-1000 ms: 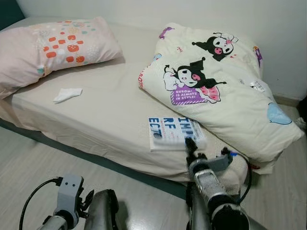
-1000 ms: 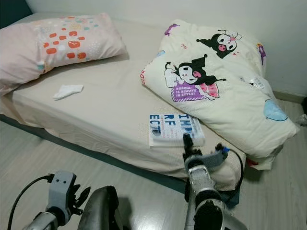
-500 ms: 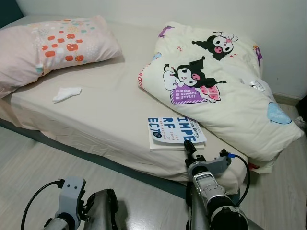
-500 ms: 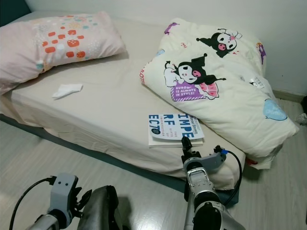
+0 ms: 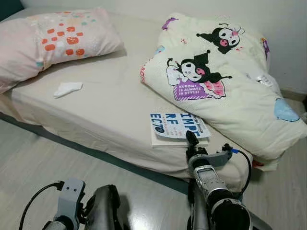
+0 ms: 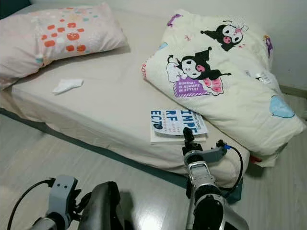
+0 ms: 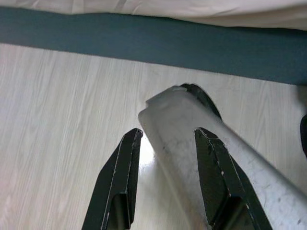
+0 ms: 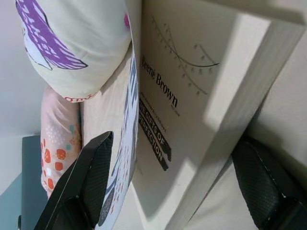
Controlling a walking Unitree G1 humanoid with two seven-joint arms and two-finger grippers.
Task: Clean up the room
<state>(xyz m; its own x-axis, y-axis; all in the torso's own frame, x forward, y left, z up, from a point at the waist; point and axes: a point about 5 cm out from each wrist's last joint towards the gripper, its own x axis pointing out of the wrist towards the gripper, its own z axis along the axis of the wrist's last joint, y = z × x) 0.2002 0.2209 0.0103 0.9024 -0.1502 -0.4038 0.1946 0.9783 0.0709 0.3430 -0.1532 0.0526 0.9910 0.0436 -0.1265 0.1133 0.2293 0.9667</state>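
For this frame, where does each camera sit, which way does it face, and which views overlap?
Left eye view: head, looking down at the cream mattress; both silver arms show.
Right eye view: same scene, slightly offset.
Left wrist view: along the open left pincer, facing pale wood floor.
Right wrist view: along the open right pincer straddling the white paperback book.
Shared: book, cartoon-print quilt and pink patterned pillow appear in eye and right wrist views.

Soft even indoor light, sharp frames, faint floor (image 7: 57, 120) glare
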